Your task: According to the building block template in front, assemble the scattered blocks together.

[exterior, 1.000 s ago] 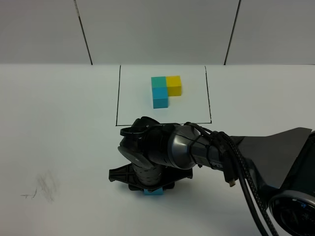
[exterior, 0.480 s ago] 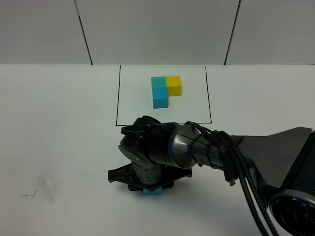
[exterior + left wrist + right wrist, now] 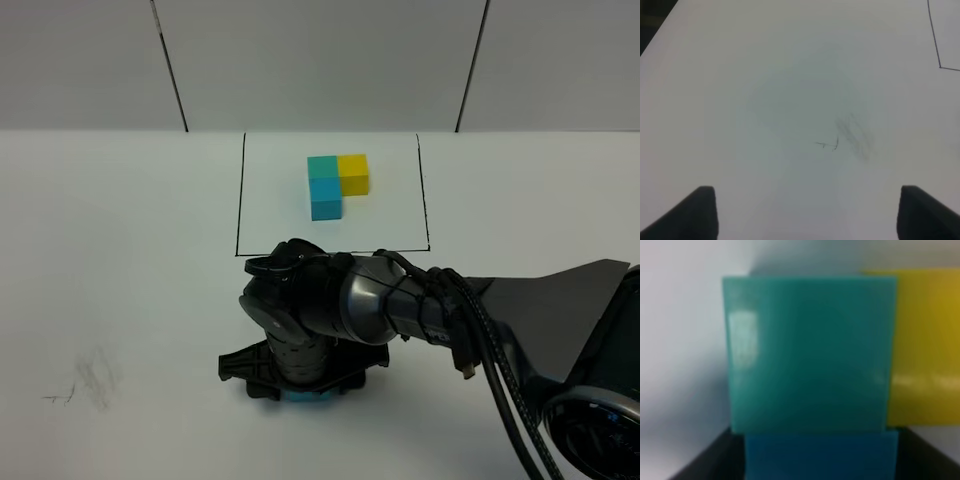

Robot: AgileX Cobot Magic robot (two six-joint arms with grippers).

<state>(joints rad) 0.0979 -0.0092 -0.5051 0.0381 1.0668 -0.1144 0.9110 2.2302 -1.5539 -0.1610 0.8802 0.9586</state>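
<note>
- Where the white table (image 3: 120,290) comes nearest in the high view, the right arm (image 3: 400,305) is bent low over it, and the right gripper (image 3: 303,385) is pressed down close to the tabletop.
- A small piece of a sky-blue block (image 3: 308,396) is seen under that gripper; the other loose blocks are hidden by the arm in this view.
- Very close up in the right wrist view, a teal-green block (image 3: 807,352) is seen, with a yellow block (image 3: 925,345) touching one side and the sky-blue block (image 3: 820,455) touching another side, so an L is made by the three.
- The sky-blue block is seen between two dark finger parts (image 3: 705,462), and the fingers are opening.
- Grey smudges (image 3: 90,378) are marked on the table well to the left of the arm; no words can be read in them.
- In the left wrist view the same smudges (image 3: 852,135) are seen over bare table, and the left gripper (image 3: 805,215) is spread wide with nothing between its dark fingertips (image 3: 702,210).
- Farther back, the building block template (image 3: 333,182) is set inside a black drawn outline (image 3: 240,190): teal-green and yellow side by side, sky-blue in front of the teal-green.
- No brand or label can be read on anything.
</note>
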